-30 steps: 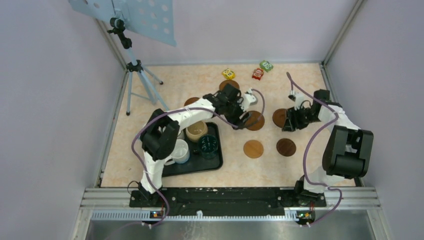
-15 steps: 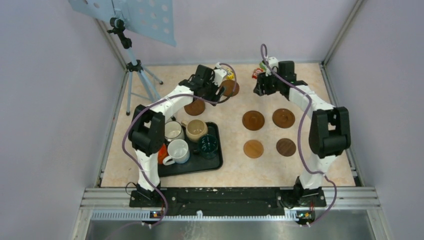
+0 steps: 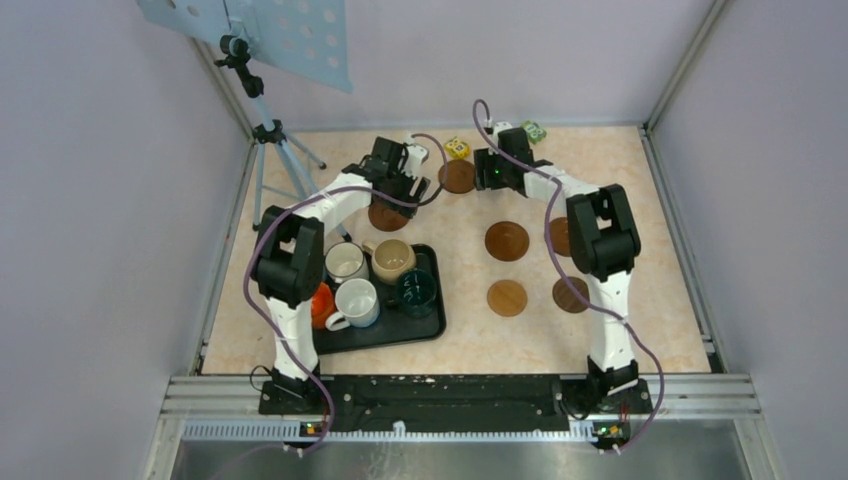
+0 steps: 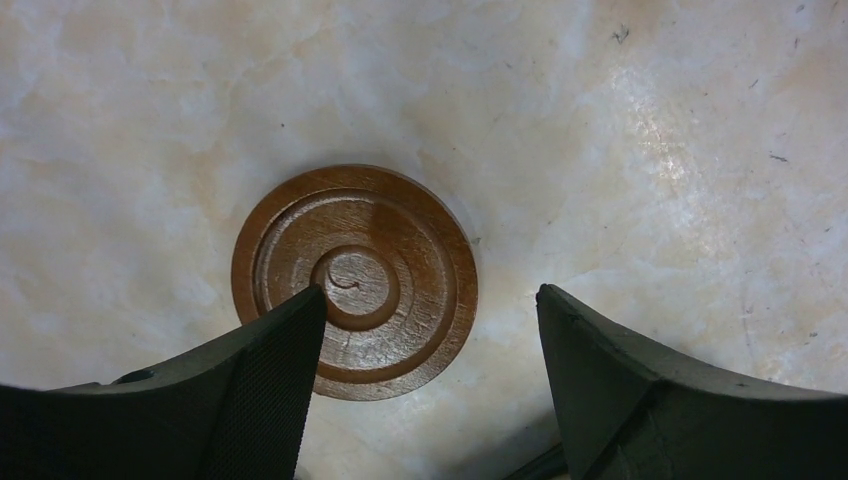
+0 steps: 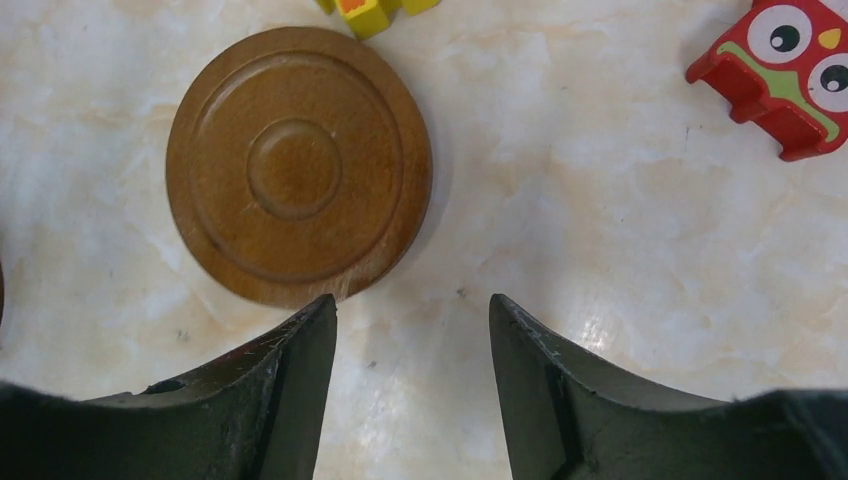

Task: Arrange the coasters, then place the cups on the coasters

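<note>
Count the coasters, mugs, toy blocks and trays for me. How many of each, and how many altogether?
coasters: 6
mugs: 5 showing, all on the tray
toy blocks: 3 (yellow, green, red)
tray: 1
Total: 15

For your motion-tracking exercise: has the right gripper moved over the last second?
Yes. The right gripper moved farther away and left, nearing the yellow block.

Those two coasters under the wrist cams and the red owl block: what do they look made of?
The left-wrist coaster looks like turned wood: dark, glossy, with concentric rings and fine scratches. The right-wrist coaster likewise, lighter, satin, with faint grain. The red owl block seems painted wood, possibly plastic.
</note>
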